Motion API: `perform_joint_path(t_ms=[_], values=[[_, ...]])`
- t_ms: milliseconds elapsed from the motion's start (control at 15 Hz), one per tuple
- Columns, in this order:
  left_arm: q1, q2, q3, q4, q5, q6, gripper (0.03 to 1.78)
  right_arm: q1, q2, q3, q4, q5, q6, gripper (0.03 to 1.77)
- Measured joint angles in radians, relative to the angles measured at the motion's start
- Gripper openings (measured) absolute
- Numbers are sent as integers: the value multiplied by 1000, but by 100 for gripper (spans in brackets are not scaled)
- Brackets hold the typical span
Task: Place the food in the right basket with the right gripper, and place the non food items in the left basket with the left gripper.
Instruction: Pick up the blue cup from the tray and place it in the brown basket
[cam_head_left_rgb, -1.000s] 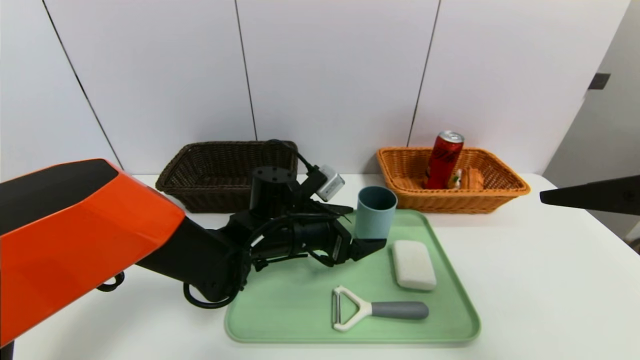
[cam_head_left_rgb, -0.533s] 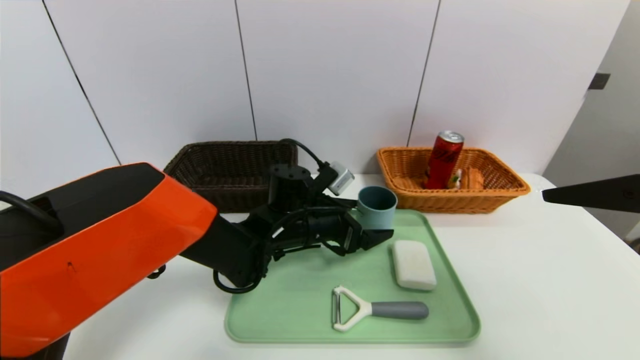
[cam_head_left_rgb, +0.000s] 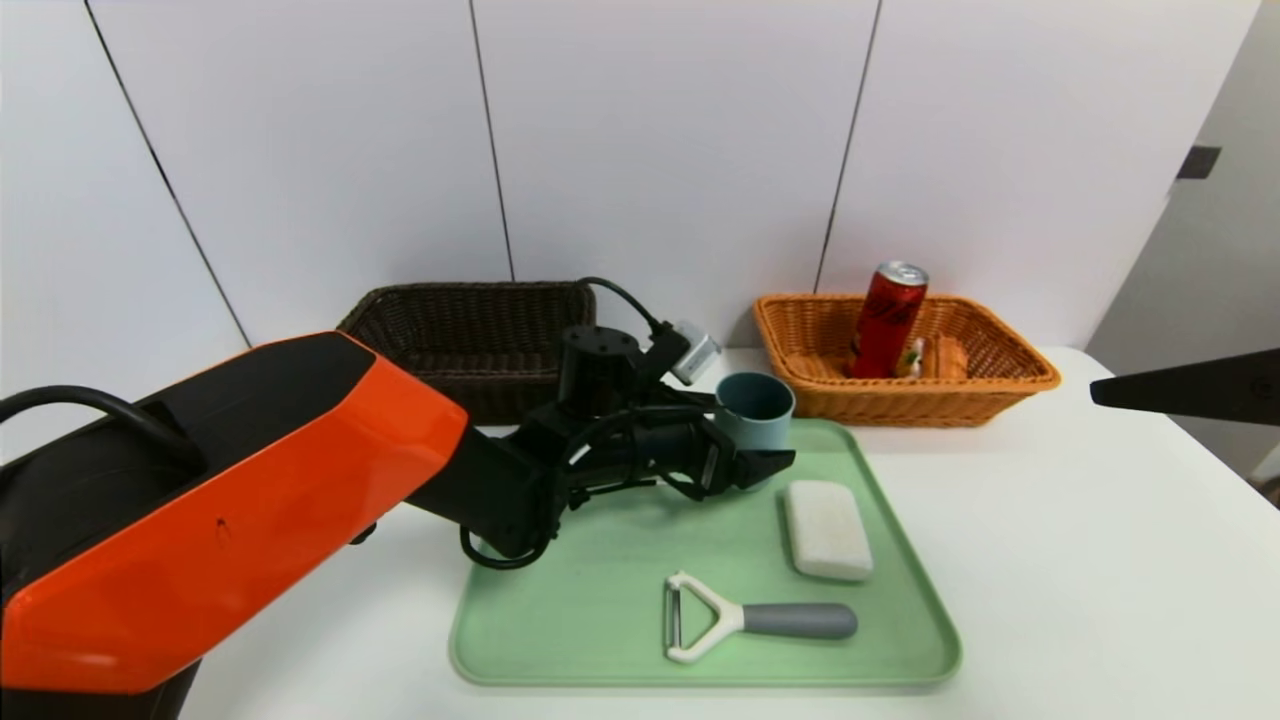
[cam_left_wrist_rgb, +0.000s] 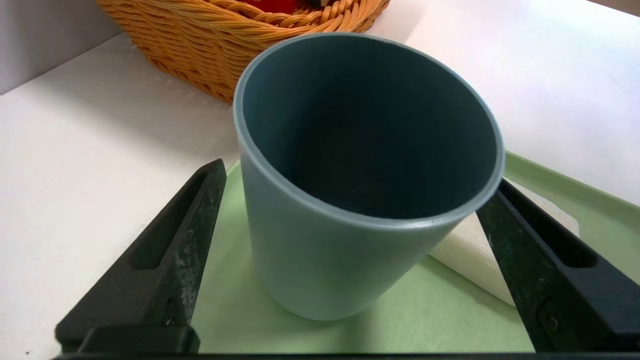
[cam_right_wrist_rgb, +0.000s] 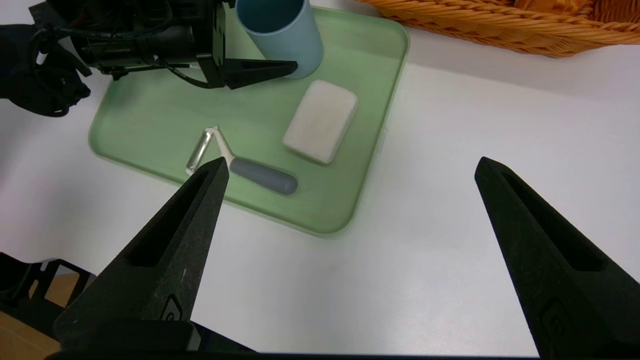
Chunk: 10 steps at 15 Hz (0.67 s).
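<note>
On the green tray (cam_head_left_rgb: 560, 640), the left gripper (cam_left_wrist_rgb: 350, 200) straddles the upright blue-grey cup (cam_left_wrist_rgb: 350, 175), fingers (cam_left_wrist_rgb: 165, 260) spread either side, not yet touching, for a side grasp; the dark brown basket (cam_head_left_rgb: 450, 330) stands behind. At the table's right edge, the right gripper (cam_right_wrist_rgb: 350, 210) is parked with fingers spread; can (cam_head_left_rgb: 888, 318) and cake (cam_head_left_rgb: 935, 357) already lie in the orange-tan basket (cam_head_left_rgb: 1000, 390).

Cup (cam_left_wrist_rgb: 320, 260) is looking like matt blue-grey plastic, smooth. Tray (cam_head_left_rgb: 560, 620) is showing smooth pale-green plastic with a slight sheen. White bar (cam_head_left_rgb: 827, 529) is reading matt, faintly grainy. Peeler (cam_head_left_rgb: 745, 620) is pairing glossy white plastic with a matt grey handle. Both baskets, dark brown (cam_head_left_rgb: 450, 330) and orange-tan (cam_head_left_rgb: 990, 390), are showing rough woven wicker. Can (cam_head_left_rgb: 888, 320) is gleaming: glossy red metal.
</note>
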<state>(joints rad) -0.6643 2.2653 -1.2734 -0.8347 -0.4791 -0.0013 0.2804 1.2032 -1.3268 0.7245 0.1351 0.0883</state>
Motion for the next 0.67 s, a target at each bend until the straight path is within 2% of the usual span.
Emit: perform_joint_path(t_ms=[67, 200, 267, 667], values=[[0, 6, -10, 6, 1, -1, 158, -1, 0, 1, 0, 0, 0, 170], [-3, 16, -29, 20, 9, -1, 126, -7, -1, 1, 0, 0, 0, 170], [-4, 19, -36, 21, 10, -1, 116, -9, -1, 1, 1, 0, 0, 170], [-5, 4, -34, 22, 41, -1, 111, -20, -6, 4, 1, 1, -1, 170]])
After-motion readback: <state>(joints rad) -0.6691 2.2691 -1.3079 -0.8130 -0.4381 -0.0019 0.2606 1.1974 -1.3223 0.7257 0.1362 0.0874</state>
